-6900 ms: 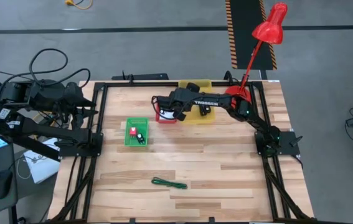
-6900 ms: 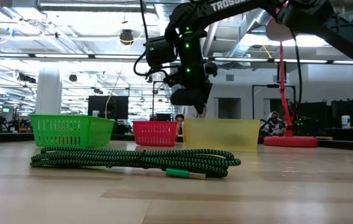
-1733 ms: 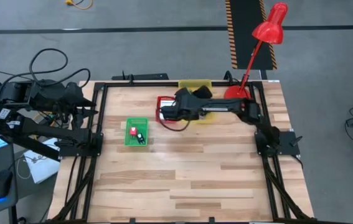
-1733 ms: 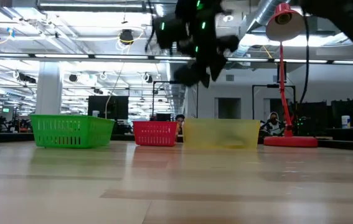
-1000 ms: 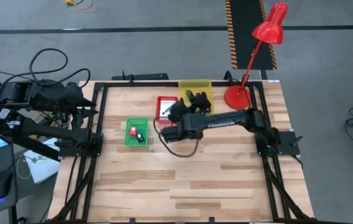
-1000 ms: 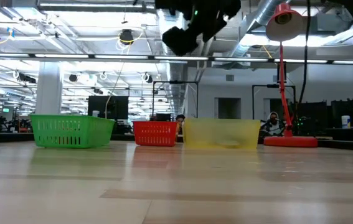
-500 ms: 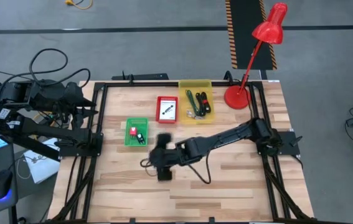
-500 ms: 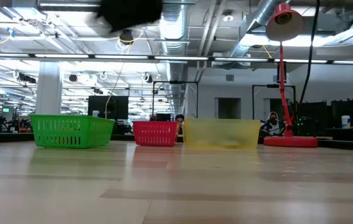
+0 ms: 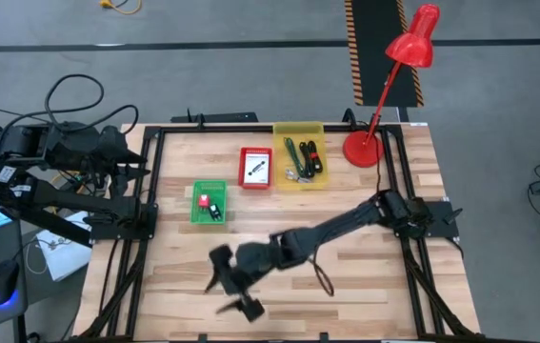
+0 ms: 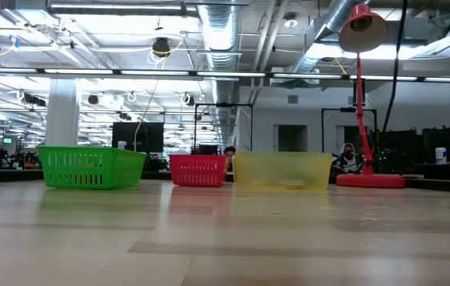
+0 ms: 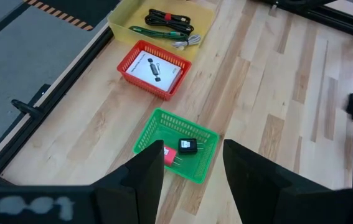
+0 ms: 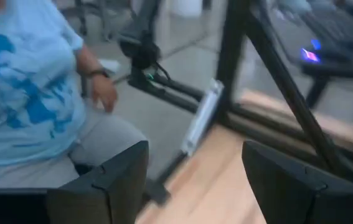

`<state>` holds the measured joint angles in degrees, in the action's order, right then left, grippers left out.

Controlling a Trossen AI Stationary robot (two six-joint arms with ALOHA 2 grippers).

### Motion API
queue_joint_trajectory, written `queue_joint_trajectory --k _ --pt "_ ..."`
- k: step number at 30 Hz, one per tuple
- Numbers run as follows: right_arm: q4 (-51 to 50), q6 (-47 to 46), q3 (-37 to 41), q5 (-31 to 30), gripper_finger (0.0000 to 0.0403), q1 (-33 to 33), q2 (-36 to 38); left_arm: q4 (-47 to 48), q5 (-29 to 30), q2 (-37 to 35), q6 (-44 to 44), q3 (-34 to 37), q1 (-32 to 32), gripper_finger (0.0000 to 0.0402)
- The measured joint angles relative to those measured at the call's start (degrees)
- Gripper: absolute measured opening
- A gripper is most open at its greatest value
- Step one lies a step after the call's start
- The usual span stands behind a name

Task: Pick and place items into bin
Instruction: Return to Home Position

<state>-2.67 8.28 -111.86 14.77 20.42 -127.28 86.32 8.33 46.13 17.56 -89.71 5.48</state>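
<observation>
Three bins stand at the table's far part. The green bin (image 9: 208, 203) holds a small red piece and a black plug (image 11: 179, 149). The red bin (image 9: 255, 168) holds a white printed card (image 11: 154, 67). The yellow bin (image 9: 300, 155) holds a green cable and a black-and-red cable bundle (image 11: 170, 17). My right gripper (image 9: 231, 291) hangs over the near left part of the table, open and empty, as its wrist view (image 12: 195, 180) shows. My left gripper (image 11: 192, 180) is open and empty, parked beyond the table's left edge (image 9: 127, 157).
The red desk lamp (image 9: 384, 95) stands at the far right corner, with its base (image 10: 370, 180) beside the yellow bin (image 10: 282, 171). A black frame (image 9: 150, 191) edges the table. A person in a light blue shirt (image 12: 33, 93) shows beyond the table in the right wrist view.
My right gripper has swung from just in front of the bins toward the table's near left, staying empty. It has gone out of the low view.
</observation>
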Motion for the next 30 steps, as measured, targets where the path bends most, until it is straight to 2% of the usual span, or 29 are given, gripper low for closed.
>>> queue_joint_trajectory --k 3,6,25,30 --pt "5.9 0.7 -0.5 1.3 0.0255 0.7 -0.7 0.0 0.0 0.0 0.0 0.0 0.0 0.0154" --pt "7.2 0.7 -0.3 1.7 0.0255 0.5 -0.8 0.0 0.0 0.0 0.0 0.0 0.0 0.0154" --pt "4.9 1.2 -0.3 1.9 0.0255 0.0 -1.0 0.0 0.0 0.0 0.0 0.0 0.0 0.0154" --pt "4.7 -2.2 -0.3 1.9 0.0255 -0.3 -1.0 0.0 0.0 0.0 0.0 0.0 0.0 0.0154"
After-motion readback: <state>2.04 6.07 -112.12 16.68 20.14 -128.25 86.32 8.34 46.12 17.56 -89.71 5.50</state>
